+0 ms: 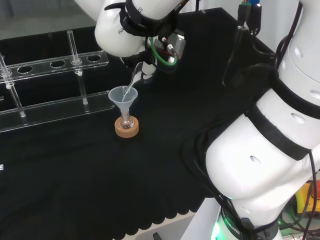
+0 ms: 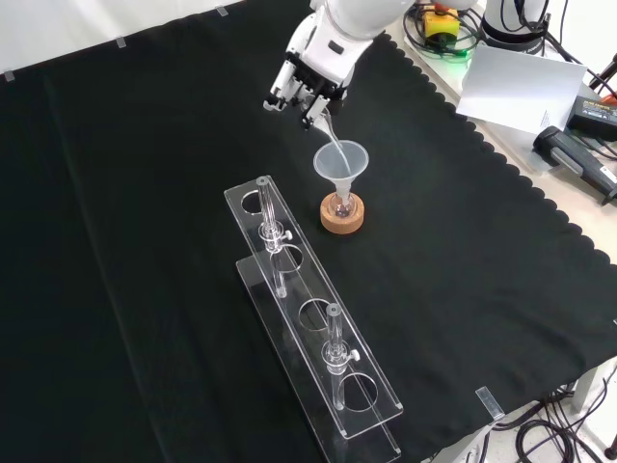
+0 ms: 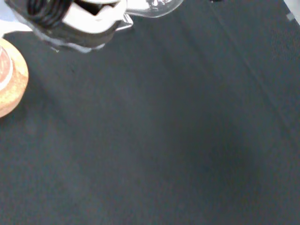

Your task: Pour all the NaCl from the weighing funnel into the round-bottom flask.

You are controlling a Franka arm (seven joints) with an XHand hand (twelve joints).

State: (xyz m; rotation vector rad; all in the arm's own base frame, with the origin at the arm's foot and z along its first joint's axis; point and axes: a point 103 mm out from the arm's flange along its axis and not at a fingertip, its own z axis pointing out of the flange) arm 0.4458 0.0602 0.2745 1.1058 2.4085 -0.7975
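A clear weighing funnel (image 2: pixel 330 145) is pinched in the curled fingers of the robot hand (image 2: pixel 304 85) and tilted, its spout inside a plastic funnel (image 2: pixel 340 164) seated in the flask (image 2: pixel 339 204) on a cork ring (image 2: pixel 342 216), beside a clear tube rack (image 2: pixel 318 328) on the desk (image 2: pixel 145 241).

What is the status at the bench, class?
Robot hand shut on weighing funnel, tipped into plastic funnel. Flask on cork ring. Nothing in the way.

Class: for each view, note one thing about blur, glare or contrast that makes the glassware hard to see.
Head view: clear funnel faint against black cloth. Front view: glare on the clear rack. Wrist view: the hand blurred, cork ring cut off.
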